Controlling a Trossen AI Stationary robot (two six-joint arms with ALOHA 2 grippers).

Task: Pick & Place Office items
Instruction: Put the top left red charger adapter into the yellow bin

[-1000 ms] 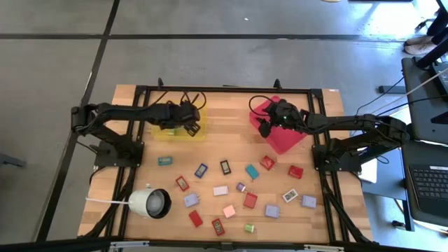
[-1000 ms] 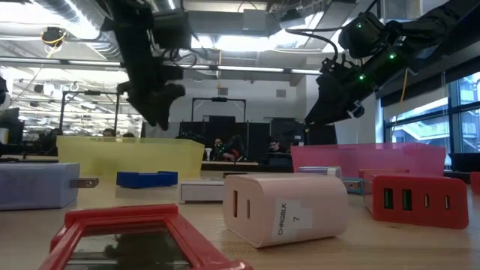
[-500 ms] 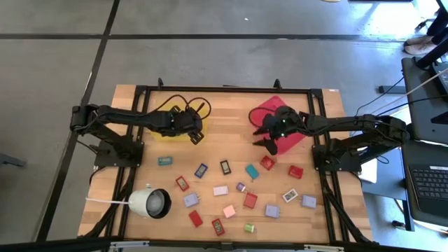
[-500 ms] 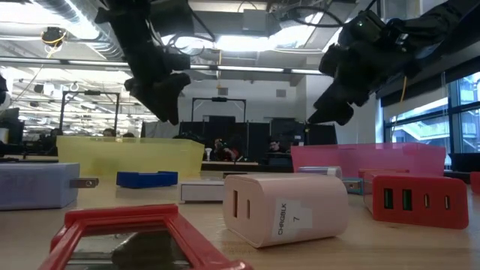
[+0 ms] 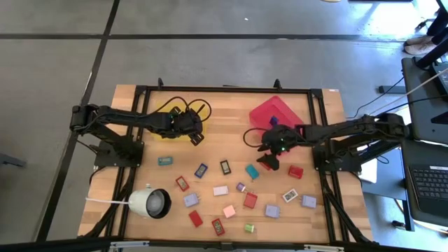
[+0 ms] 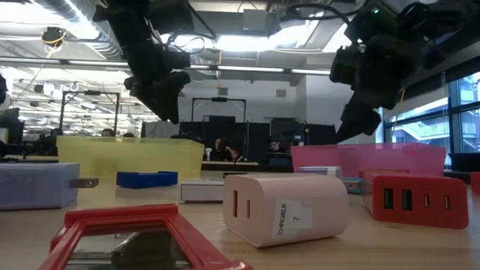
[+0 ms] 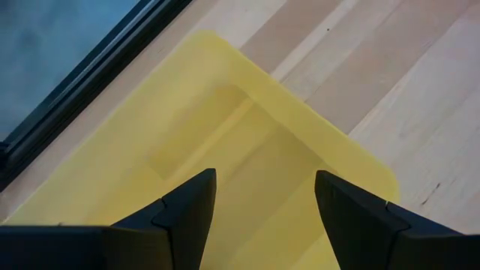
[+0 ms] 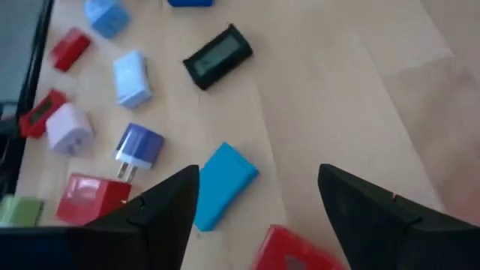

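Red tray left; right arm over blocks.

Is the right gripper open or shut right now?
Open. The right gripper shows its two dark fingers spread wide, nothing between them, above the teal block.

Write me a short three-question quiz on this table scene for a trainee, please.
1. True or false: the left gripper hangs open and empty above the translucent yellow plastic tray.
2. Which lies close by the open right gripper? A the teal rectangular block; B a pair of scissors; C a stapler.
3. Fill in: the white round lamp-like object lies on the ___ arm's side of the wooden table.
Key: 1 true; 2 A; 3 left.
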